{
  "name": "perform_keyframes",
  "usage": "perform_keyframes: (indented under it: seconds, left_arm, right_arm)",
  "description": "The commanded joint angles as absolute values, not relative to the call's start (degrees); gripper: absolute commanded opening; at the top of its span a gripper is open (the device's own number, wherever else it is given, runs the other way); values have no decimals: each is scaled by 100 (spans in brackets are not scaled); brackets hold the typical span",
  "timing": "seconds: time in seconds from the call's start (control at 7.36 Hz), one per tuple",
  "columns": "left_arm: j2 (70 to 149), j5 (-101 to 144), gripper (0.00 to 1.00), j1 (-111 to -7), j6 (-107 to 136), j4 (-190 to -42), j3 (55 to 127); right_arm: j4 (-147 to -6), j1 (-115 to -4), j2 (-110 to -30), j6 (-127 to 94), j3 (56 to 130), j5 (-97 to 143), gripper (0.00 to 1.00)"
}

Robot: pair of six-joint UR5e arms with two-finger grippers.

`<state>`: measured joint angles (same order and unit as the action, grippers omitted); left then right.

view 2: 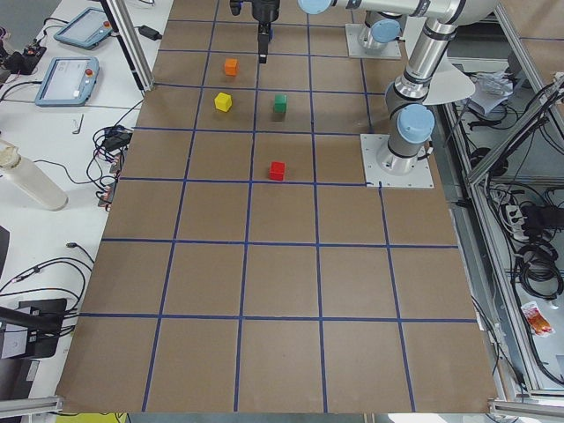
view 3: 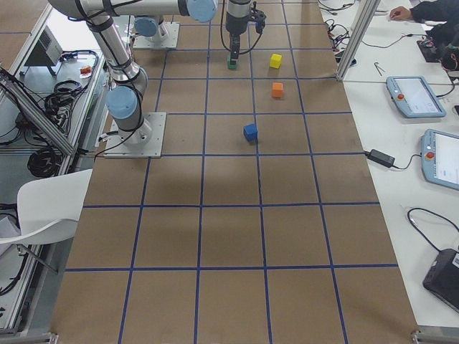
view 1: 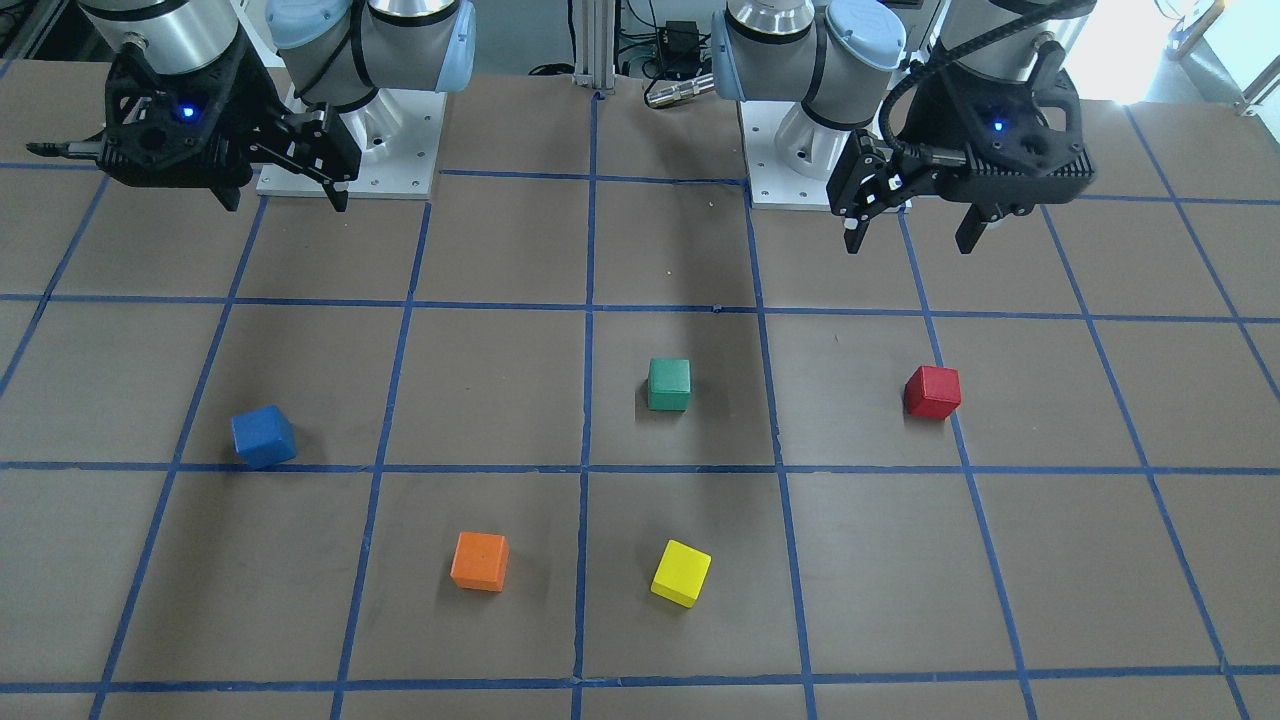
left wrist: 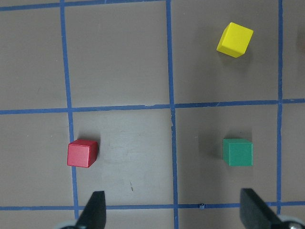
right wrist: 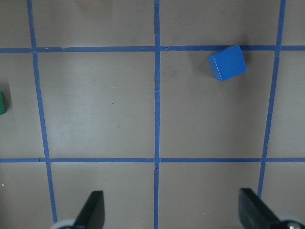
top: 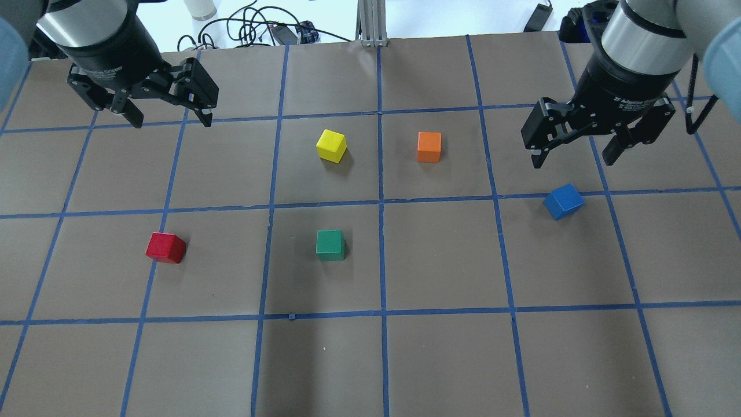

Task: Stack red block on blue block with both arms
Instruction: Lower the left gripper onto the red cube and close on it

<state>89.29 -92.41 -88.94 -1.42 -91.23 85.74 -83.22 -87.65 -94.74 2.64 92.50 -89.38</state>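
Left pincer: I hold it wide open, with the fingers spread as far as the views show. Nothing is between them. It hangs well above the table on my left side.

Right pincer: it is also wide open and holds nothing. It hangs high over the right side of the table, clear of every block.

Red block: it rests flat on the table on my left side, and no pincer touches it. Its left edge lies against a blue tape line that runs near to far. In my left wrist view it sits just beyond the left fingertip.

Blue block: it rests on the table on my right side, well apart from the red block. It is turned at an angle to the grid. It lies on the near side of a cross line of tape, with one corner at the line. In my right wrist view it lies far ahead of the fingertips, toward the right one.

Green block: it stands in the middle of the table, between the red and blue blocks and level with the red one.

Yellow block: it lies farther out than the green block and is slightly rotated.

Orange block: it lies to the right of the yellow block, in the same far row.

Stack status: the red block is not on the blue block. Both blocks stand alone.
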Motion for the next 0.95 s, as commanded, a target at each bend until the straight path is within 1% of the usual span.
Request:
perform_keyframes:
  seconds: [0.0,0.14,0.27,0.41,0.54,0.82]
  left_arm:
    - [8947,-9281,100,-8877,-132,-9236,8552]
    - [8834,-9299,100,-8886,-149,-9350,8717]
    - [8816,-9516,100,-8738,-480,-9830,8814]
    - [8920,-9519,100,-8510,-979,-9818,8946]
    - [9095,-9492,100,-8151,-1524,-9504,9278]
    - [9167,-9457,100,-7308,-2893,-8225,10410]
  right_arm:
    - [-8323,-8771,-9466,281,9263,-8973,100]
    - [-8315,-8771,-9466,264,9255,-8974,100]
    - [-8323,-8763,-9466,264,9255,-8974,100]
    - [-8315,-8771,-9475,246,9255,-8974,100]
    - [-8323,-8763,-9475,255,9246,-8974,100]
    - [-8323,-8763,-9475,255,9246,-8974,100]
